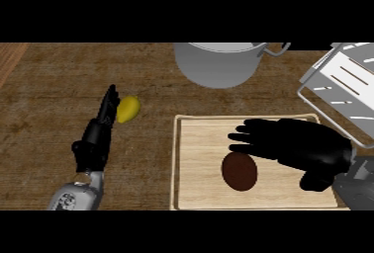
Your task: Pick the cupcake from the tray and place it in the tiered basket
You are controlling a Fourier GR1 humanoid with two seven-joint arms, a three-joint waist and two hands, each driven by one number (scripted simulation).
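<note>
Nearest the counter's front edge: right forearm (359,190), grey, entering at the lower right corner; left forearm (75,195), grey, entering at lower left.

Wooden tray (196,192), pale, raised rim, lying flat on the dark wood counter (44,118), right of centre.

Cupcake (240,171), dark brown, oval as seen from above, resting on the tray's board a little below its middle. Nothing grips it.

Right hand (306,146), black, above the tray's right half, palm down, fingers spread and reaching leftward, thumb hanging toward the front. Fingers nearly straight and holding nothing; fingertips just above and beside the cupcake, contact not certain.

Left hand (99,136), black, left of the tray, seen edge-on, fingers straight and pointing away, holding nothing.

Yellow fruit (128,108), small, lemon-like, on the counter just beside the left fingertips.

Grey pot (217,64), with a side handle, at the counter's far edge, beyond the tray.

Tiered basket (343,84), white wire frame, at the far right, beyond the tray's right corner.
</note>
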